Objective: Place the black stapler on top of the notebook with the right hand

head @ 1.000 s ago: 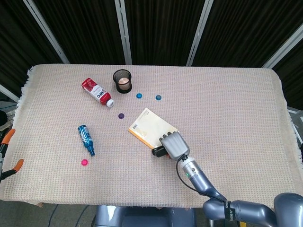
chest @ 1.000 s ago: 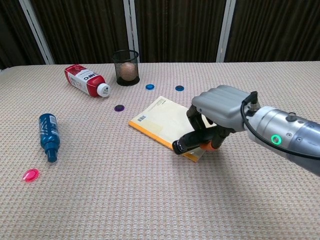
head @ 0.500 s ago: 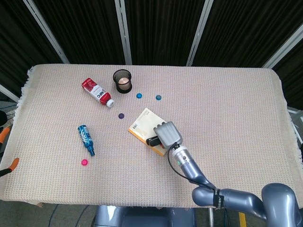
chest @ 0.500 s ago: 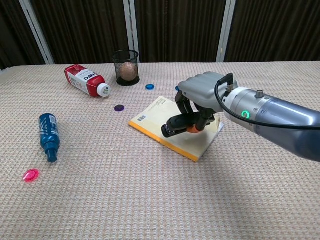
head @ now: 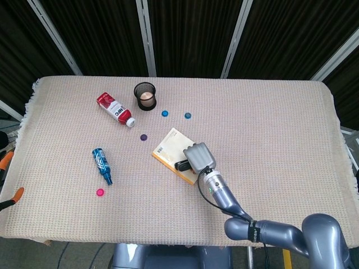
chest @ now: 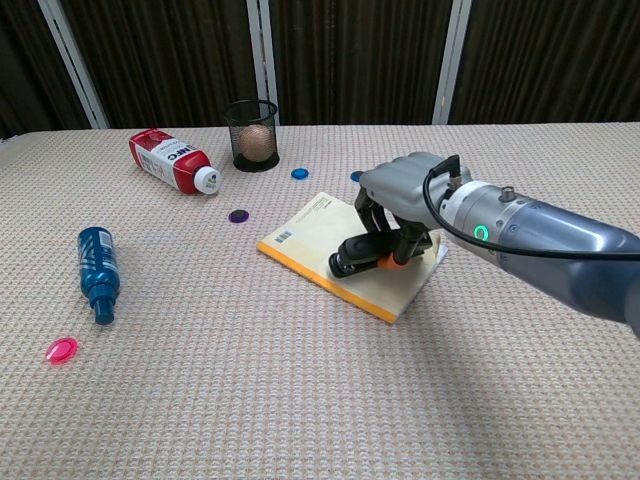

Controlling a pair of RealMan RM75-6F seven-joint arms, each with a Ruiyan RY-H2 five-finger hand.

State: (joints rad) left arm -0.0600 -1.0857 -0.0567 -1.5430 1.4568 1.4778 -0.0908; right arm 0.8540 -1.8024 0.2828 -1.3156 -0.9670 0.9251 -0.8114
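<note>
At the near left edge of the beige woven tablecloth (chest: 300, 420), a small flat pink disc (chest: 62, 349) lies alone. Just beyond it a blue bottle (chest: 97, 270) lies on its side, its narrow end pointing toward the near edge. Farther back and a little to the right, a red bottle with a white label and white cap (chest: 172, 160) also lies on its side, cap toward the right. Just right of it, near the far edge, stands a black wire-mesh cup (chest: 252, 134) with a pale round object inside.

3 small discs sit near the cup: a purple disc (chest: 238, 215) nearest the front, a blue disc (chest: 299, 173) behind it, and a teal disc (head: 188, 115) further right, seen whole only in the head view.

At the centre lies the closed notebook with a pale yellow cover and orange edge (chest: 320, 245), turned at an angle to the table edge. The black stapler is over the right half of the notebook's cover, its front end low against the cover; whether the whole base rests on the cover cannot be told.

The grey right hand (chest: 405, 205) reaches in from the right and grips the stapler from above, fingers curled down around its body. The left hand is visible only at the left edge of the head view.
</note>
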